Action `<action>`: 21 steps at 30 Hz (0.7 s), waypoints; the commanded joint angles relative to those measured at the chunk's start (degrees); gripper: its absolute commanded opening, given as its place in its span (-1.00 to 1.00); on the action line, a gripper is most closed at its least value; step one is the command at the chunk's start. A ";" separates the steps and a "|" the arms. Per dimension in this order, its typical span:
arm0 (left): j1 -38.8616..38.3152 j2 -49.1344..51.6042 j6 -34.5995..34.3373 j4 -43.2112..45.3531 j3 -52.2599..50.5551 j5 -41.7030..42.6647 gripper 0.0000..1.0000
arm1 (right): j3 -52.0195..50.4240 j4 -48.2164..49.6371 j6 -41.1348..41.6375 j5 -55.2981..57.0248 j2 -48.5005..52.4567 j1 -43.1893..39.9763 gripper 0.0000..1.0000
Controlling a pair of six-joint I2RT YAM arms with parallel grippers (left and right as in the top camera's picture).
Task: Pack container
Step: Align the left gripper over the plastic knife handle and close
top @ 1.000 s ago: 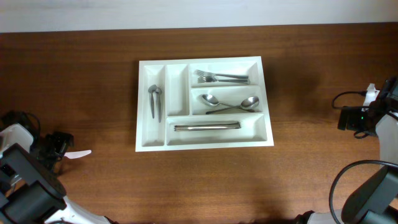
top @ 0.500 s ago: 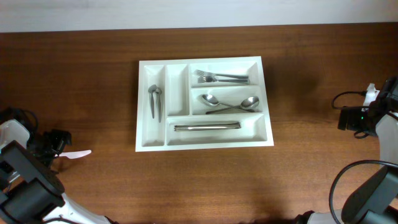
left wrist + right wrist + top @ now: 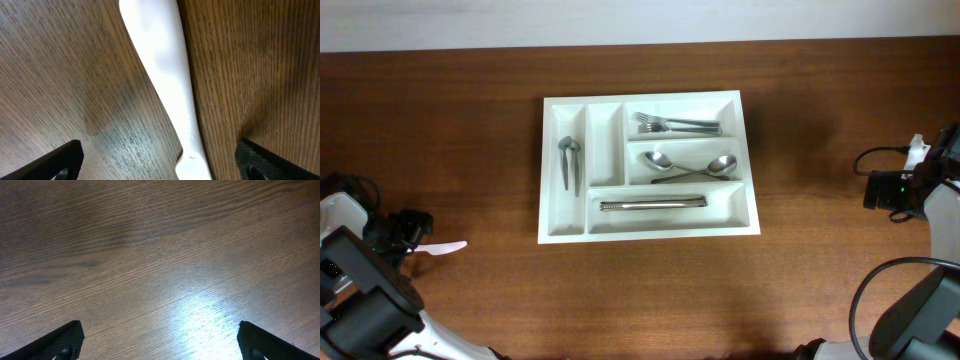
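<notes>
The container [image 3: 552, 232], a white five-compartment cutlery tray, sits mid-table. It holds two small utensils [image 3: 569, 160] in a left upright slot, forks [image 3: 675, 125] in the top row, two spoons [image 3: 690, 166] in the middle row and knives [image 3: 652, 204] in the bottom row. A white plastic utensil [image 3: 447, 247] lies on the wood at the far left. In the left wrist view it [image 3: 165, 75] runs between the open fingers of my left gripper [image 3: 160, 162], touching neither. My right gripper [image 3: 160, 340] is open and empty over bare wood at the far right [image 3: 895, 190].
The brown wooden table [image 3: 640, 300] fills the view, with a pale wall strip along the far edge. Black cables loop at the right edge [image 3: 880, 290] near the right arm.
The left arm shifted slightly left over the past second and has held still for the last half second. Nothing else moved.
</notes>
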 commanded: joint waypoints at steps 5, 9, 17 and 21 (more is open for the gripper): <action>0.13 0.81 0.17 1.70 0.98 0.44 0.98 | -0.17 0.13 0.68 0.50 -0.11 0.00 0.98; 0.13 0.81 2.69 4.57 0.98 4.52 0.98 | -0.17 0.13 0.66 0.50 -0.11 0.00 0.98; 0.13 0.81 2.27 5.31 0.44 5.27 0.98 | -0.17 0.13 0.68 0.50 -0.11 0.00 0.98; 0.13 0.81 -0.42 5.09 -0.66 5.25 0.98 | -0.17 0.13 0.68 0.50 -0.11 0.00 0.98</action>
